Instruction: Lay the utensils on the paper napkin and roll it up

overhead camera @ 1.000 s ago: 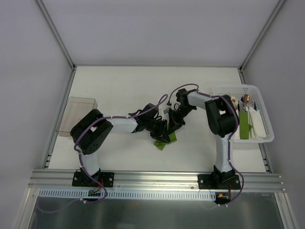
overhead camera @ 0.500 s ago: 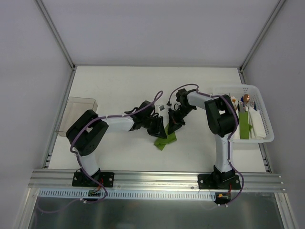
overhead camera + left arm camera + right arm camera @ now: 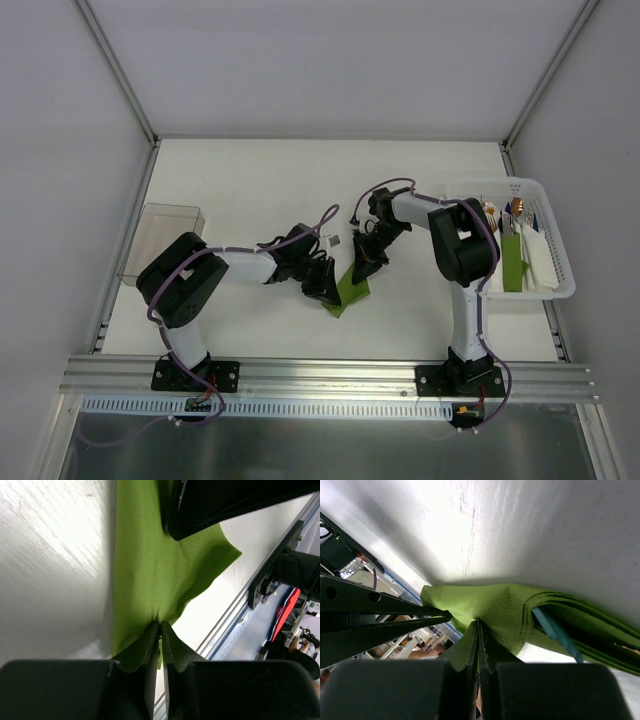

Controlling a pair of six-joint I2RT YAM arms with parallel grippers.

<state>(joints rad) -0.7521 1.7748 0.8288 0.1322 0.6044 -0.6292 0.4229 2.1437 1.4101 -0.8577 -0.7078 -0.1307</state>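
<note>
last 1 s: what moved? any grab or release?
The left gripper pulled back toward its own base, shut on the paper napkin, so more of the green sheet now shows between the arms. No grab or release is visible. The right gripper, also shut on the napkin, barely moved. The white basket and clear bin stayed put.

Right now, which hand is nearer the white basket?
Right. The right hand pinches the green napkin on its basket-facing side. The left hand pinches the opposite side, farther from the white basket.
</note>
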